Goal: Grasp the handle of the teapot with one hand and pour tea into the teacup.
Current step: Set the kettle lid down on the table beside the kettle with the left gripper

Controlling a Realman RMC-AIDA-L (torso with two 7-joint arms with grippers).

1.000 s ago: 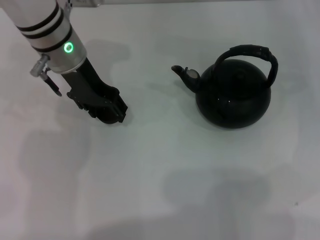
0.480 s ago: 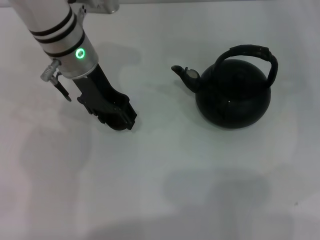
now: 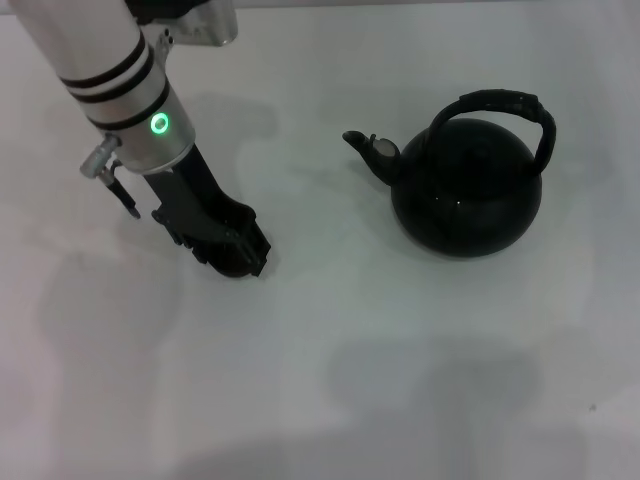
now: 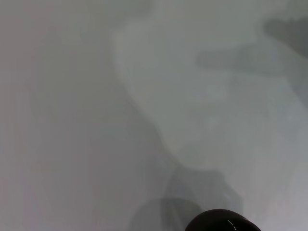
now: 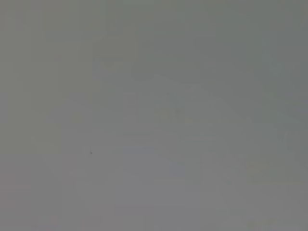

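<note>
Teapot (image 3: 465, 190): one, glossy black, upright on the white table (image 3: 330, 380), right of centre in the head view. Handle (image 3: 505, 105) arches over the body, its span running roughly along the spout line. Spout (image 3: 362, 147) points toward the robot's left, at the left arm's side of the table.

Teacup: one likely candidate only. The left wrist view shows a small dark round rim (image 4: 222, 222) at the edge of the picture. In the head view nothing is visible as a separate cup; the dark mass at the end of the left arm may include it. Cannot tell whether the cup is held or just sits below the wrist.

Left gripper (image 3: 232, 250): low over the table, well apart from the teapot, which lies to its right and slightly farther from the robot. Fingers merge into one dark shape, so whether they stand apart, together or clamped on something cannot be told.

Right gripper: not seen in the head view; its wrist camera shows only blank grey surface.

Judgement: the teapot is on the right arm's side, so that arm looks the natural one for the handle. The grasp would come from above, across the arch. With the spout facing the left gripper, the pour would go that way.

Count: one teapot, one handle, one spout, one possible cup, one arm in view.
</note>
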